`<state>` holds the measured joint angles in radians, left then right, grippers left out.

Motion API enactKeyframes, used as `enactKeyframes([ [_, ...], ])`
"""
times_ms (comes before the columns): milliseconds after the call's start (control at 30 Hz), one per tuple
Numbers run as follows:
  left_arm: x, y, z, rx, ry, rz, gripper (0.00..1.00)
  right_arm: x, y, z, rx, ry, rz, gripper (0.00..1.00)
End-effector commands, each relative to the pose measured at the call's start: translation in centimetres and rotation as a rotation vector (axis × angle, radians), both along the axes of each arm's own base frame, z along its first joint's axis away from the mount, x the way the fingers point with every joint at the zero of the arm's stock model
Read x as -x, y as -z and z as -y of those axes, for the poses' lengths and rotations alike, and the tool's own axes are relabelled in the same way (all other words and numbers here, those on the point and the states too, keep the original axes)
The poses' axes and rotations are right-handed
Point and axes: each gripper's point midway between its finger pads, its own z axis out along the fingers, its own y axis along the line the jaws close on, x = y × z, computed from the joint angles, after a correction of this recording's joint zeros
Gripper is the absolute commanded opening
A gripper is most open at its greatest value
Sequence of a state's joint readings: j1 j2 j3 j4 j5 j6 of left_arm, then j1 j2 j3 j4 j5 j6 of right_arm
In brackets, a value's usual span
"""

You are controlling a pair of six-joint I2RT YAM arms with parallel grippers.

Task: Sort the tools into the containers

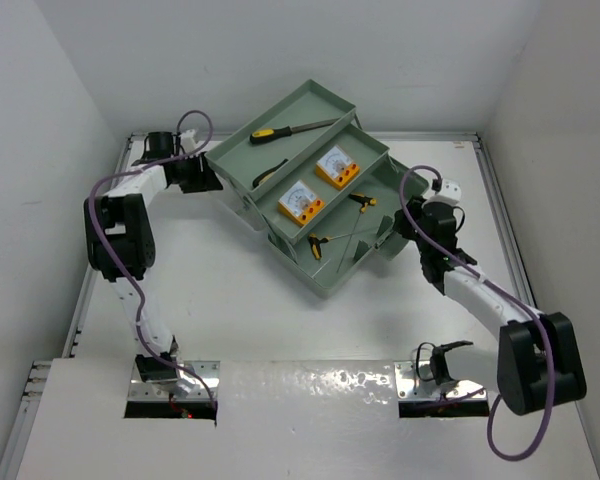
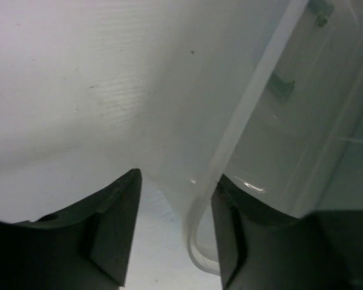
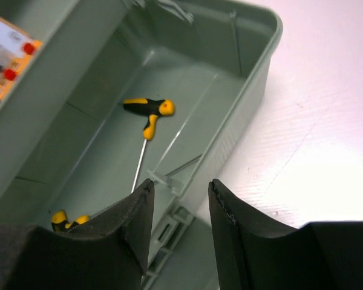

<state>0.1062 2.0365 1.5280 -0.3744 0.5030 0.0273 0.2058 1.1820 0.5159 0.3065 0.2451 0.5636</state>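
The stepped toolbox [image 1: 330,280] sits far of centre. A screwdriver [image 1: 290,130] lies in the far tray, orange meters [image 1: 337,166] in the middle one, and T-handle keys [image 3: 148,112] in the nearest (lowest). The left gripper [image 2: 178,178] is parted at the toolbox's left end, and the right gripper [image 3: 181,184] is parted over its right wall.

toolbox [image 1: 332,278] blocks centre, bare table [image 1: 280,325] nearside

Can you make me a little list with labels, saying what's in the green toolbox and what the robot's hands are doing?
Top tray: one yellow-black screwdriver
Middle tray: two orange meters
Bottom tray: two yellow-black T-handle keys
Left gripper: open, at the edge of the translucent lid
Right gripper: open, over the bottom tray's wall
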Motion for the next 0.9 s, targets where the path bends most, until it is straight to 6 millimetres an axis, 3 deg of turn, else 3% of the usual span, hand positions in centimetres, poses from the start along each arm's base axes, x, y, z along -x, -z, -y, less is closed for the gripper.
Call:
enactKeyframes([
  [0,-1.1,-2.2,0.1,-0.010,0.001,0.065,0.44,-1.8,-0.8,-0.4,-0.089,-0.015,0.041,0.40],
  [100,-1.1,-2.3,0.3,-0.021,0.006,0.072,0.32,-2.7,-0.2,0.5,-0.081,0.013,0.023,0.41],
  [233,-1.2,-2.7,0.4,-0.020,0.010,0.072,0.00,-3.7,0.7,1.0,-0.039,0.019,-0.009,0.40],
  [367,-1.1,-4.9,0.8,-0.019,0.040,0.117,0.00,-4.2,1.3,1.0,-0.044,0.022,-0.017,0.38],
  [467,-0.8,-8.8,0.9,-0.044,0.068,0.216,0.00,-4.6,1.8,1.2,-0.048,0.028,-0.024,0.38],
  [500,-0.5,-11.3,0.8,-0.062,0.077,0.281,0.00,-4.6,1.9,1.2,-0.052,0.020,-0.028,0.37],
  [567,-0.1,-13.8,1.1,-0.080,0.089,0.356,0.00,-4.8,2.1,1.1,-0.057,0.008,-0.025,0.36],
  [667,1.5,-19.8,1.7,-0.133,0.114,0.519,0.00,-4.9,1.8,0.3,-0.069,-0.040,-0.002,0.35],
  [733,2.9,-22.1,2.5,-0.175,0.161,0.595,0.00,-4.9,1.5,-0.2,-0.079,-0.071,0.014,0.34],
  [867,5.2,-24.2,4.0,-0.225,0.231,0.679,0.00,-4.7,1.2,-0.8,-0.083,-0.113,0.027,0.32],
])
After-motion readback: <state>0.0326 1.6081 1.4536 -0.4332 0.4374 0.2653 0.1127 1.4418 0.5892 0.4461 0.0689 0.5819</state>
